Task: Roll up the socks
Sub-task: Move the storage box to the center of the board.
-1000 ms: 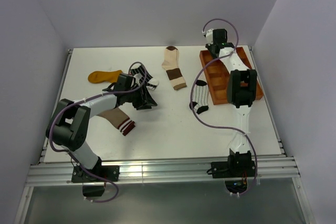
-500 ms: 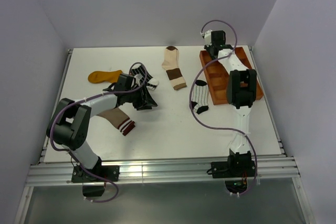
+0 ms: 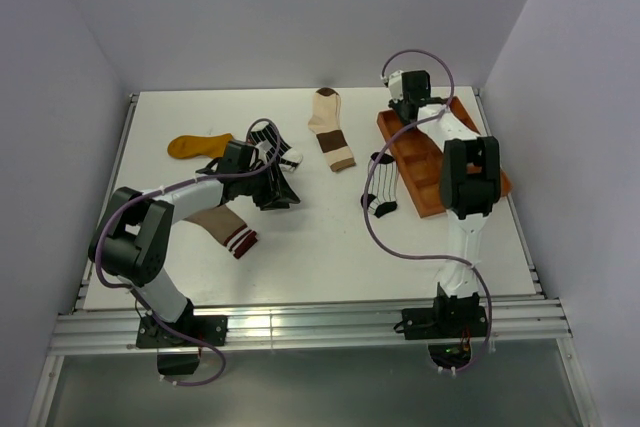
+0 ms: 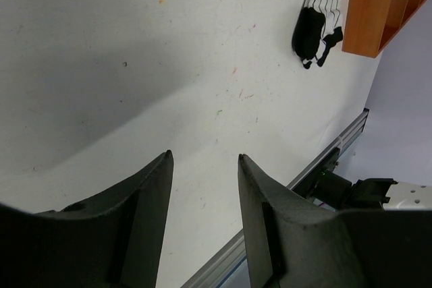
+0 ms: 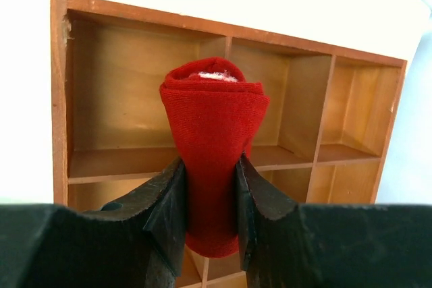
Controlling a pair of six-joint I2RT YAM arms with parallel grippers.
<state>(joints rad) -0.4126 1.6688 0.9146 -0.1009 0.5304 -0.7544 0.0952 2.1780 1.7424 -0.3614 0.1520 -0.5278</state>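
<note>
Five loose socks: flat on the white table (image 3: 330, 247); mustard yellow sock (image 3: 198, 145) upper left, black-and-white striped sock (image 3: 268, 137) beside it, taupe sock with striped cuff (image 3: 228, 230) lower left, cream-and-brown sock (image 3: 330, 127) top centre, white pinstriped sock (image 3: 380, 185) right of centre.
Red fabric sock (image 5: 212, 119): rolled into an upright tube, in front of the tray's compartments.
Right gripper (image 5: 209, 166): clamped on the red roll's lower half, upper right of the overhead view.
Left gripper (image 4: 202, 160): fingers parted, nothing between them, over bare table.
Brown wooden compartmented tray (image 5: 121, 85): right side, just beside the pinstriped sock.
</note>
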